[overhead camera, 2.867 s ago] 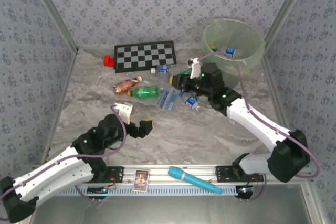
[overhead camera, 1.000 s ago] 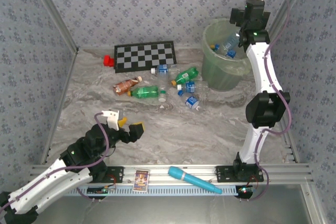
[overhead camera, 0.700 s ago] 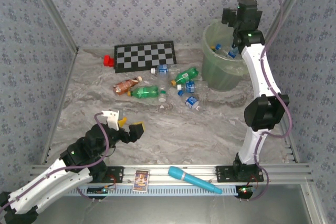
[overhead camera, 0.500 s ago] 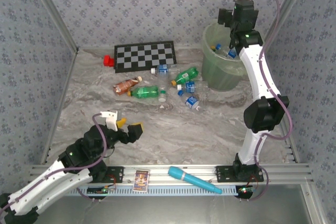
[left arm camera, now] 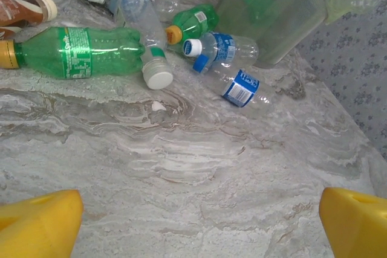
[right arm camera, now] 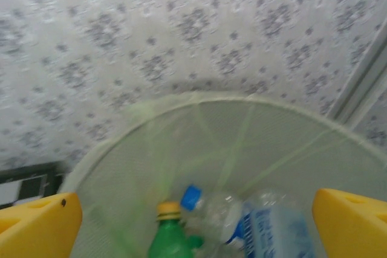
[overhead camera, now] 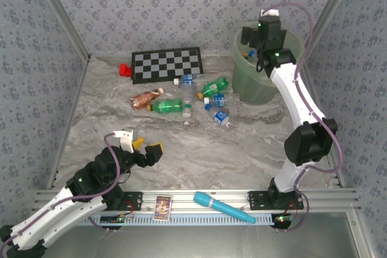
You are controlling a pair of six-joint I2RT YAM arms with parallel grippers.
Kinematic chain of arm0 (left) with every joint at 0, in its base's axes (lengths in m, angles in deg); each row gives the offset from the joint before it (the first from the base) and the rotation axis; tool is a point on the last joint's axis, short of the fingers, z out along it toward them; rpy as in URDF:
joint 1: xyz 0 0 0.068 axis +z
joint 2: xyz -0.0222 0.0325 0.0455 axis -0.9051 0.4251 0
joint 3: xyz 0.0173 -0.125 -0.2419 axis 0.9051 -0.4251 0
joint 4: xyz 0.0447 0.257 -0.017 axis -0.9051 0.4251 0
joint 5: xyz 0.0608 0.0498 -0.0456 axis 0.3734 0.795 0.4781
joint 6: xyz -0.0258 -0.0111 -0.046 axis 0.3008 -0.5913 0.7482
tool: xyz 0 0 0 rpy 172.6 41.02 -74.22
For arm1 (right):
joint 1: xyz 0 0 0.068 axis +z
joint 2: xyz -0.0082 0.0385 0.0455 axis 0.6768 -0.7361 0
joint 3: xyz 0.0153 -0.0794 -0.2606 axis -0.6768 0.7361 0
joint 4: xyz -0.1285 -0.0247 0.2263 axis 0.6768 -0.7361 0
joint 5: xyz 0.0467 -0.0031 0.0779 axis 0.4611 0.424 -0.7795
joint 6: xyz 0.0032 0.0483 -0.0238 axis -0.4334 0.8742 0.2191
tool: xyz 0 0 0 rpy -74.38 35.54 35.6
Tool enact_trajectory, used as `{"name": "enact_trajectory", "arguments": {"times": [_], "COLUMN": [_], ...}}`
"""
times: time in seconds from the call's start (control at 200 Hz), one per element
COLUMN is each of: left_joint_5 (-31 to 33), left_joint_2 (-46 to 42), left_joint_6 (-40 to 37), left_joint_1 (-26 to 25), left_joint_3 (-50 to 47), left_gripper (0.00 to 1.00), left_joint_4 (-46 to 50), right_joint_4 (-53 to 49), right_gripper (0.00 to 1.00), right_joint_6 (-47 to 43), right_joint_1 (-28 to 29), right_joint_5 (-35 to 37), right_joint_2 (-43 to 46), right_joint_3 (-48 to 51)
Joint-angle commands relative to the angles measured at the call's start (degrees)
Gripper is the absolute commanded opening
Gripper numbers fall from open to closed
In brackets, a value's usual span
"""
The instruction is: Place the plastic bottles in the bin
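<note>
The plastic bottles (left arm camera: 91,52), upper left, are thin glossy plastic, creased, with shiny labels. The bin (overhead camera: 257,86), upper right, is translucent plastic with a filmy liner. The tabletop (overhead camera: 242,143) is smooth and marble-veined; the front rail (overhead camera: 338,196) is brushed metal.

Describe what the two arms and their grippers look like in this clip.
Both the left arm and right arm have white shells with black joints, small green lights and thin purple cables looping alongside. Each wrist carries a white cap. The left gripper and right gripper are black with yellow fingertips.
</note>
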Motion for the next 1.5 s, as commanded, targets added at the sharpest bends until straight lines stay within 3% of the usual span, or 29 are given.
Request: {"name": "enact_trajectory", "arguments": {"times": [0.0, 0.265, 0.525, 0.79, 0.965, 1.09, 1.494], "left_joint_5": [1.67, 4.44, 3.8, 3.15, 2.69, 2.84, 3.84], "left_joint_2": [1.53, 9.35, 22.54, 31.6, 33.04, 32.29, 25.52], "left_joint_6": [0.94, 2.55, 2.35, 2.44, 2.81, 3.16, 3.17], "left_joint_1": [-0.03, -0.09, 0.06, 0.15, 0.24, 0.24, 1.02], "left_joint_3": [-0.33, 0.78, 3.67, 6.49, 7.03, 6.79, 5.03], "left_gripper": [1.0, 1.0, 1.0, 1.0, 1.0, 1.0, 1.0], "left_joint_4": [-1.1, -3.58, -9.6, -12.71, -12.73, -12.25, -8.94], "right_joint_4": [6.53, 10.79, 7.56, 9.71, 5.74, -1.88, -22.38], "right_gripper": [1.0, 0.99, 0.99, 0.99, 0.98, 0.84, 0.8], "right_joint_6": [3.92, 7.71, 3.73, 4.86, 1.62, 0.78, -3.06], "right_joint_1": [3.59, 10.5, 19.26, 19.78, 18.75, 17.6, 19.35], "right_joint_5": [-0.94, -5.28, -2.72, -8.56, -15.0, -18.53, -14.14], "right_joint_2": [6.42, 16.8, 21.35, 21.01, 15.03, 8.27, -6.06], "right_joint_3": [6.18, 25.07, 38.1, 48.81, 46.64, 40.4, 22.38]}}
